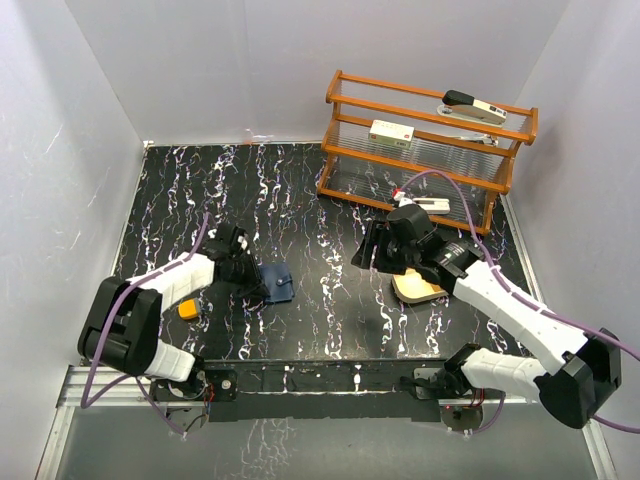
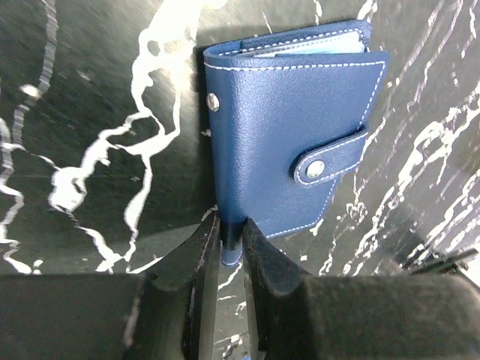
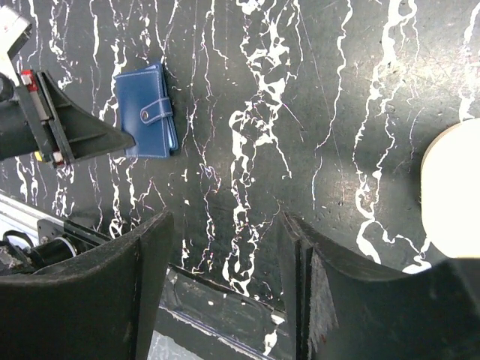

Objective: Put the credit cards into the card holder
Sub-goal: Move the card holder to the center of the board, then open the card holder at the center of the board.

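The card holder (image 2: 289, 127) is a closed navy wallet with its snap tab fastened, lying on the black marbled table (image 1: 310, 200). It also appears as the card holder (image 1: 279, 283) in the top view and the card holder (image 3: 146, 112) in the right wrist view. My left gripper (image 2: 231, 229) is shut on its near left corner, by the spine. A pale strip (image 2: 315, 46) shows between the covers at the far edge. No loose credit cards are in view. My right gripper (image 3: 225, 217) hangs open over bare table with nothing between its fingers, and in the top view the right gripper (image 1: 368, 256) is right of the wallet.
A beige tray (image 1: 420, 290) lies under the right arm, seen as the tray (image 3: 450, 195) at the right edge. A wooden rack (image 1: 420, 150) at the back right carries white devices (image 1: 392, 131). A small orange object (image 1: 188, 311) sits beside the left arm.
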### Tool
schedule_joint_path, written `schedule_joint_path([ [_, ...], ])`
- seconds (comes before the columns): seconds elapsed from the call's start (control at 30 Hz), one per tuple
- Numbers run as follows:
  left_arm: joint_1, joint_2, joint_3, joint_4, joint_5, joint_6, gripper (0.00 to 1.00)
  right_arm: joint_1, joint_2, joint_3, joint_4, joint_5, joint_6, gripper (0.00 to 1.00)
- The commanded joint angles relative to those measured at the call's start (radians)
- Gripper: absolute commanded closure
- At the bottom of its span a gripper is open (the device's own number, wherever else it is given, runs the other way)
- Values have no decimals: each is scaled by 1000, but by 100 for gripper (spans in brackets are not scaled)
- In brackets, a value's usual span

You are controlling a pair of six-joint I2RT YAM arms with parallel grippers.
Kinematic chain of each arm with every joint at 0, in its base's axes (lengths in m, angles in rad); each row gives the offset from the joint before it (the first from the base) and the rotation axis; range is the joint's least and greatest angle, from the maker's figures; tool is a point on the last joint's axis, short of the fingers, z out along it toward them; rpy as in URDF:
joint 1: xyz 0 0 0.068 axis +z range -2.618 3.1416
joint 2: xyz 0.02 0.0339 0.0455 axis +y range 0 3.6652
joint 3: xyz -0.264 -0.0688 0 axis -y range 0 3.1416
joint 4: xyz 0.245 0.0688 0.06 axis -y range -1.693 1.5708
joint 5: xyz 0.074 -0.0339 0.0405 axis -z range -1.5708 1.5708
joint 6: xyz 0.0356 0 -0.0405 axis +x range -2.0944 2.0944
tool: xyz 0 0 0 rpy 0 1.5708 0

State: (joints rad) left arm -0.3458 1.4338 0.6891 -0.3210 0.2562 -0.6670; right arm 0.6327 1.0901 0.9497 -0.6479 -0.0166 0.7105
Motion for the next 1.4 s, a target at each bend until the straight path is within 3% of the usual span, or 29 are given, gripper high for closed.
schedule_joint_path([
  [0.0,-43,-47,-45,7,97,-52,95,0,31,25,87,-10,27,48],
  [0.1,-54,-61,-78,71,158,-82,93,22,62,26,113,1,45,54],
  [0.2,-55,-101,-109,123,200,-111,82,66,97,27,136,27,67,55],
  [0.3,-55,-140,-123,143,204,-142,71,112,148,31,160,34,91,56],
  [0.43,-43,-183,-108,115,170,-126,67,183,242,72,190,63,99,57],
  [0.7,209,-171,-102,120,353,-68,66,270,442,216,206,99,82,63],
  [0.9,224,-118,-85,124,410,-40,67,307,564,303,214,108,53,66],
  [1.1,225,-92,-141,259,475,-120,66,317,703,399,174,96,11,71],
  [1.37,225,-36,-170,270,441,-100,67,334,776,422,171,103,-24,71],
])
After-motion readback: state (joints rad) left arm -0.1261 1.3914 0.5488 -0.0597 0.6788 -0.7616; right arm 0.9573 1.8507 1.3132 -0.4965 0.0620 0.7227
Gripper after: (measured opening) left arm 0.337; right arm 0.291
